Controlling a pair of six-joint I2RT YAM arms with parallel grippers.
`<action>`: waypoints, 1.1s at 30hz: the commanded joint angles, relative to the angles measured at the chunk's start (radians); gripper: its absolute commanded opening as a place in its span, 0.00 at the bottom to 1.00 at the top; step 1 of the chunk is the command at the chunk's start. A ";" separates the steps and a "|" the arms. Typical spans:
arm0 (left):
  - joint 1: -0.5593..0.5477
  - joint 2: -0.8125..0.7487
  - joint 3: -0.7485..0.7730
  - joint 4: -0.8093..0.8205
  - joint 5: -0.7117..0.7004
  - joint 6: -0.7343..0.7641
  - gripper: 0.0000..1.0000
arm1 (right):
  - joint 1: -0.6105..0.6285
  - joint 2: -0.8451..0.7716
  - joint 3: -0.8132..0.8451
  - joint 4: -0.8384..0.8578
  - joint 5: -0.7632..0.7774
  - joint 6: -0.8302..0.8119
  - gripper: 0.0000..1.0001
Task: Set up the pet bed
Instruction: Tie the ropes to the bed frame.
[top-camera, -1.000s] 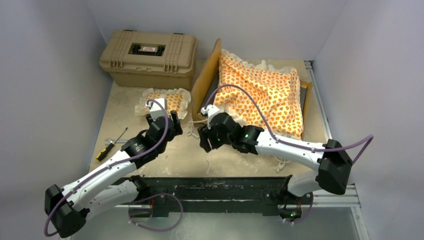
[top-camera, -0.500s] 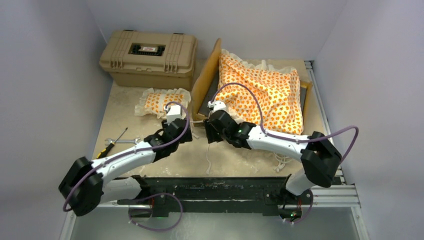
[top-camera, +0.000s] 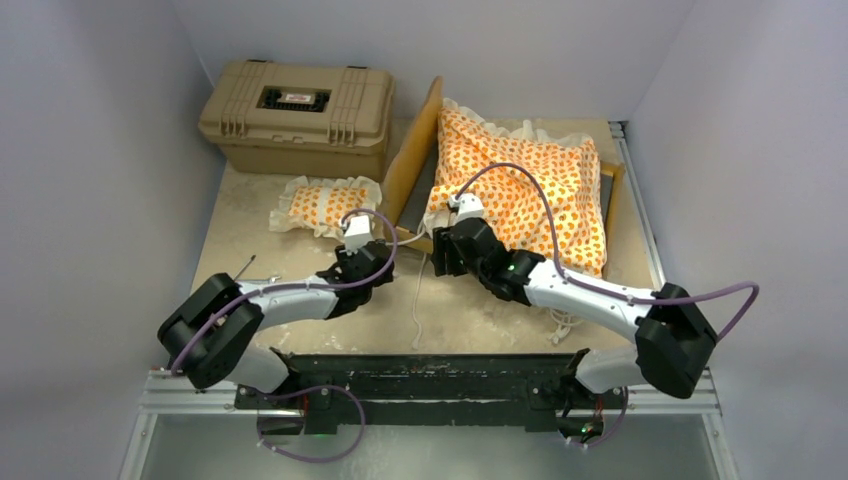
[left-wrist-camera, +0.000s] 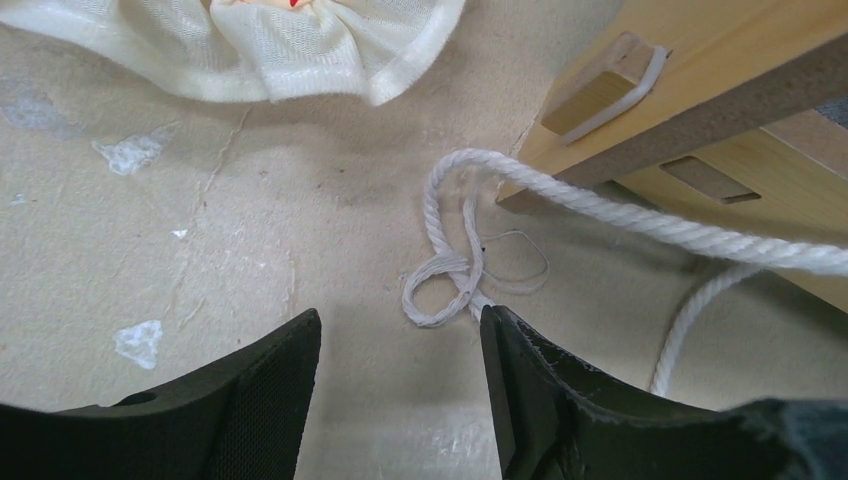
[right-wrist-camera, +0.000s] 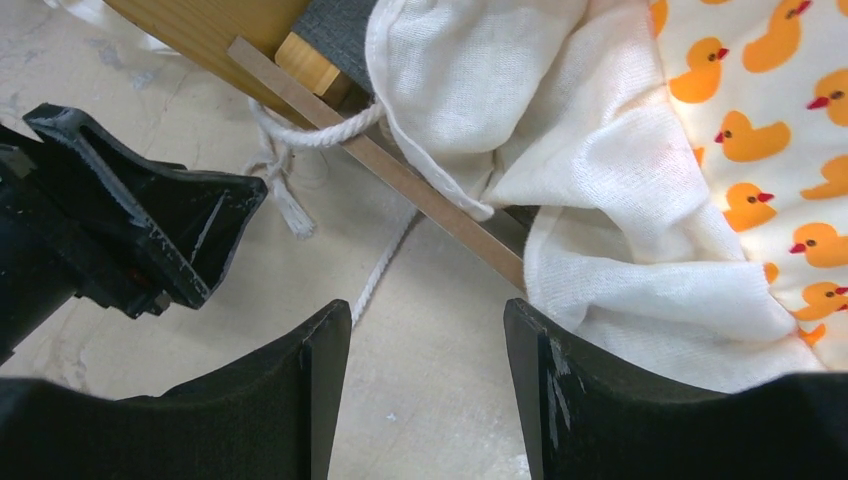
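Note:
The pet bed's light-wood frame (top-camera: 413, 165) stands at the back right, and its orange duck-print mattress cushion (top-camera: 530, 185) lies bunched and crooked over it. The matching small pillow (top-camera: 325, 205) lies on the table left of the frame. My left gripper (top-camera: 380, 262) hangs open low over the table by the frame's near left corner (left-wrist-camera: 700, 80), with a knotted white rope end (left-wrist-camera: 445, 290) just ahead of its fingertips. My right gripper (top-camera: 440, 262) is open beside the frame's near rail (right-wrist-camera: 400, 180), next to the cushion's white ruffle (right-wrist-camera: 600, 180). Neither holds anything.
A tan plastic hard case (top-camera: 295, 115) stands at the back left. White cord (top-camera: 415, 310) trails from the frame across the table toward the near edge. A screwdriver tip (top-camera: 245, 265) shows beside the left arm. Walls close in on three sides.
My left arm swung right, away from the pillow, toward the frame's near corner. My right gripper moved up and right to the frame's near rail. Both stayed open.

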 joint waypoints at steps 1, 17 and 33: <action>-0.001 0.044 -0.012 0.145 -0.055 -0.032 0.59 | -0.011 -0.064 -0.040 0.050 0.018 -0.013 0.62; -0.014 0.172 0.051 0.002 -0.023 -0.053 0.00 | -0.018 -0.097 -0.051 0.073 -0.007 -0.014 0.62; -0.038 -0.206 0.097 -0.497 0.378 0.090 0.00 | -0.018 -0.101 -0.059 0.114 -0.068 -0.051 0.62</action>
